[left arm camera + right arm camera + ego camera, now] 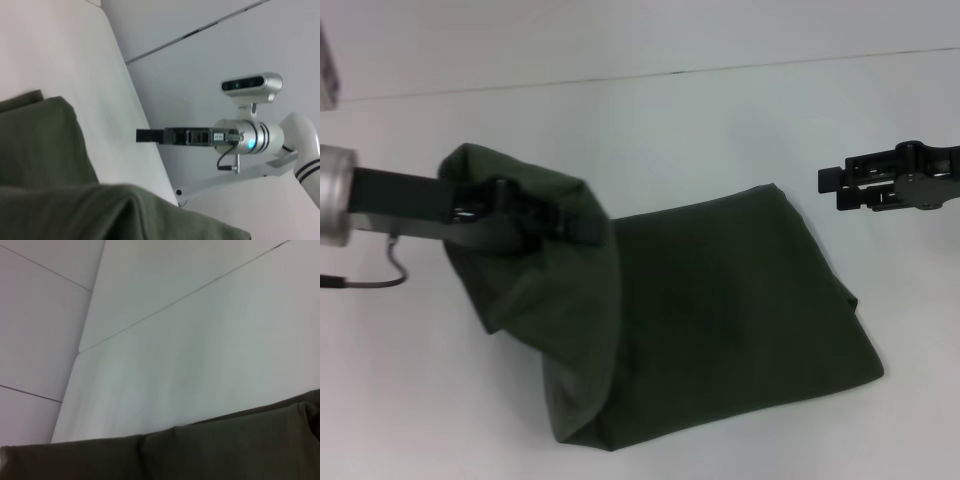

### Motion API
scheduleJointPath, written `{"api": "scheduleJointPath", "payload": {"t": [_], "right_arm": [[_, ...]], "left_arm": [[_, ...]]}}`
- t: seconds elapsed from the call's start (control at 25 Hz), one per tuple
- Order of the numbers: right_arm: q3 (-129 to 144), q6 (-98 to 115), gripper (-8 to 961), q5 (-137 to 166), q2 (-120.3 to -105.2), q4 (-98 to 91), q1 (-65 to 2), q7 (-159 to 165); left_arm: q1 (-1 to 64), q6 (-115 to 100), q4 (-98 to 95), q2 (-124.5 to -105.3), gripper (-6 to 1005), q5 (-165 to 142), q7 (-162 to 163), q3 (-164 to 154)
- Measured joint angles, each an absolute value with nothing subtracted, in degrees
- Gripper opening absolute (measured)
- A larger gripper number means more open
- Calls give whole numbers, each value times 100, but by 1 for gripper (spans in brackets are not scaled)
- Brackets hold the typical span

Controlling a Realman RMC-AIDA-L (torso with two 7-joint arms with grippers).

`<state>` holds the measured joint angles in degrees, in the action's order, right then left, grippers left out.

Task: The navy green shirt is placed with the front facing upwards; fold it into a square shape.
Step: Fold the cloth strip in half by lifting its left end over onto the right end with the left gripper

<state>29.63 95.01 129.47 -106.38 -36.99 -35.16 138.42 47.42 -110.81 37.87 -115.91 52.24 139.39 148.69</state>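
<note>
Head view showed the shirt lying folded on the white table, from centre to lower right of the frame, with its left end lifted into a hanging bundle at centre left. Left gripper sat at that bundle, closed on the cloth. Right gripper hovered at the right edge, well apart from the fabric; could not tell its opening. Judged soft, light and limp, sagging wherever unsupported, not fragile, likely to slide a little over the smooth top. Best taken at a corner or hem, pinching all layers together. Saw no containers anywhere.
</note>
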Motion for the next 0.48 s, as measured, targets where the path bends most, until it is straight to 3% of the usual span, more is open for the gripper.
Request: {"api": "scheduleJointPath", "payload": {"t": [0.08, 0.48], "right_arm": [[2962, 9500, 628, 12947, -10637, -3699, -3516, 13842], [2961, 9459, 628, 12947, -10641, -3700, -3473, 13828]], "left_arm": [[4900, -10788, 3545, -11739, 65, 5303, 13924, 14866], [5240, -10332, 3003, -12023, 65, 5546, 13823, 14676]]}}
